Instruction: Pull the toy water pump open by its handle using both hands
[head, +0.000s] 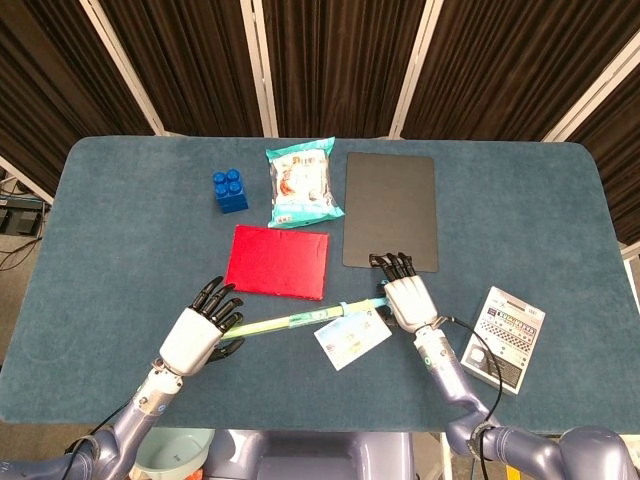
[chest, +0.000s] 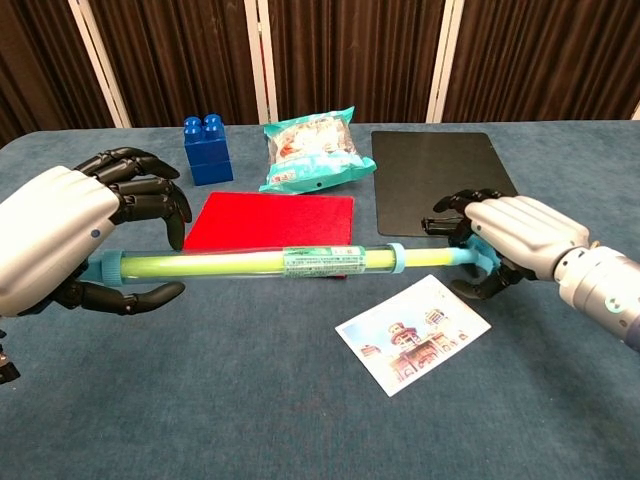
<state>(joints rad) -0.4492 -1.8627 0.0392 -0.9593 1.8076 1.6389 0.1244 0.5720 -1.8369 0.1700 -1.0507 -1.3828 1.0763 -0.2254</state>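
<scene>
Between left hand (chest: 60, 235) and right hand (chest: 515, 235), toy water pump (chest: 300, 262) lengthwise, left-to-right.

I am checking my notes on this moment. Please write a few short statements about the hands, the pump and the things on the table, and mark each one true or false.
1. The left hand holds one end of the toy water pump. True.
2. The right hand rests flat on the clipboard. False: it grips the pump's other end, in front of the clipboard.
3. The pump is lifted off the table. True, as the chest view shows.
4. The postcard lies on the red folder. False: it lies on the table, nearer the robot than the pump.
5. The blue block stands right of the snack bag. False: it stands to the left.
</scene>
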